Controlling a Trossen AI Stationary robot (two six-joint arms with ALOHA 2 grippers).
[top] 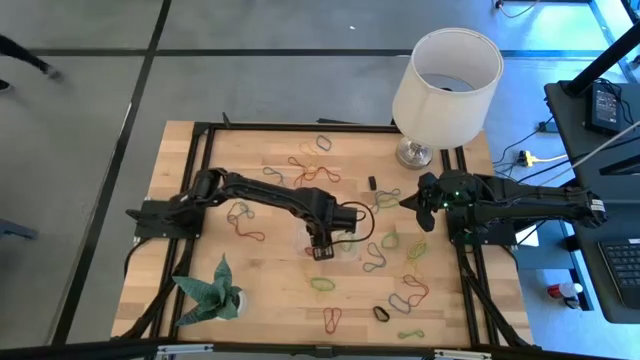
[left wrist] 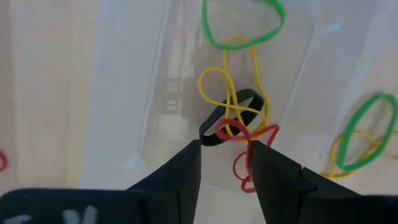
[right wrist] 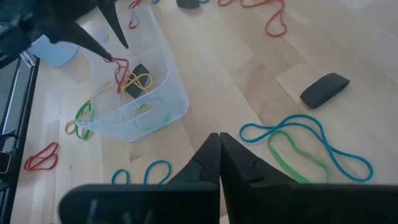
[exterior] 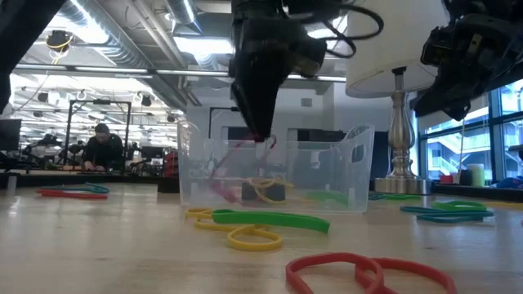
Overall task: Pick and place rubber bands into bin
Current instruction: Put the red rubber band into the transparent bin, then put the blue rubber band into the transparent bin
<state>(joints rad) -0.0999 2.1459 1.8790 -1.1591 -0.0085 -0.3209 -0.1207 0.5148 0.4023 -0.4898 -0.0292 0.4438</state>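
The clear bin point(right wrist: 134, 93) stands mid-table point(top: 330, 232), with its near wall point(exterior: 278, 167) facing the low view. Yellow point(left wrist: 233, 93), black point(left wrist: 230, 115) and green point(left wrist: 242, 25) rubber bands lie inside it. My left gripper point(left wrist: 225, 149) hangs over the bin point(top: 320, 248), pointing down with its fingers apart; a red band point(right wrist: 118, 71) dangles at its tips. My right gripper point(right wrist: 219, 138) is shut and empty, above the table near the lamp base point(top: 408, 200). Many more bands lie scattered on the wood. My left gripper is open, coming from above and pointing down into the bin. The red rubber band's upper end point(left wrist: 252, 142) lies against the inner side of one fingertip point(left wrist: 264, 155). The band hangs slack below it, and its lower loop reaches down inside the bin point(exterior: 221, 180).
A white lampshade point(top: 447, 75) on a metal base stands at the far right. A green leafy plant point(top: 210, 290) sits at the near left. A small black block point(right wrist: 323, 89) lies near blue and green bands point(right wrist: 305, 143). Loose bands point(exterior: 261, 220) lie in front of the bin.
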